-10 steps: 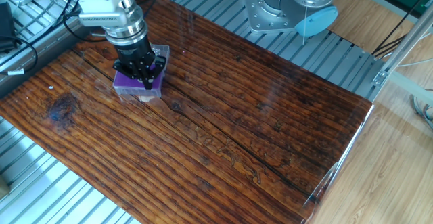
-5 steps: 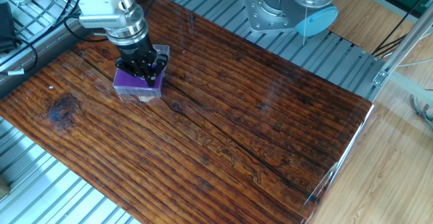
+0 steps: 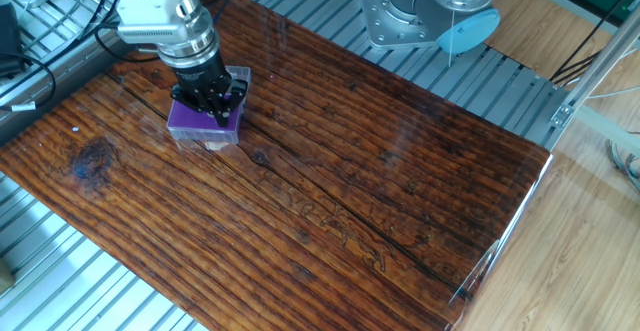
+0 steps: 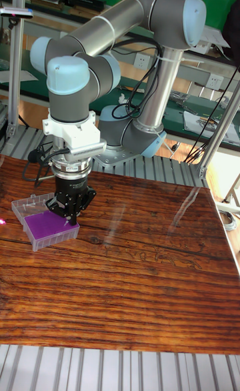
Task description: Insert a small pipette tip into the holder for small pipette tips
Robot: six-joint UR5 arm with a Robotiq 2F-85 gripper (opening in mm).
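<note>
The holder for small pipette tips [image 3: 188, 123] is a small clear box with a purple top, standing near the far left corner of the wooden table; in the tall fixed view the holder [image 4: 44, 223] sits at the left with its clear lid open behind it. My gripper [image 3: 221, 120] points straight down over the holder's right half, its black fingers drawn together to a point just above the purple grid [image 4: 71, 218]. The small pipette tip is too small to make out between the fingers or in the grid.
The dark wooden table [image 3: 350, 191] rests on a ribbed metal frame. The arm's base [image 3: 420, 11] with a blue cap is bolted at the far edge. Black cables [image 3: 30, 66] lie off the table's left side.
The gripper has stayed almost still over the holder since a second ago. The holder has not moved.
</note>
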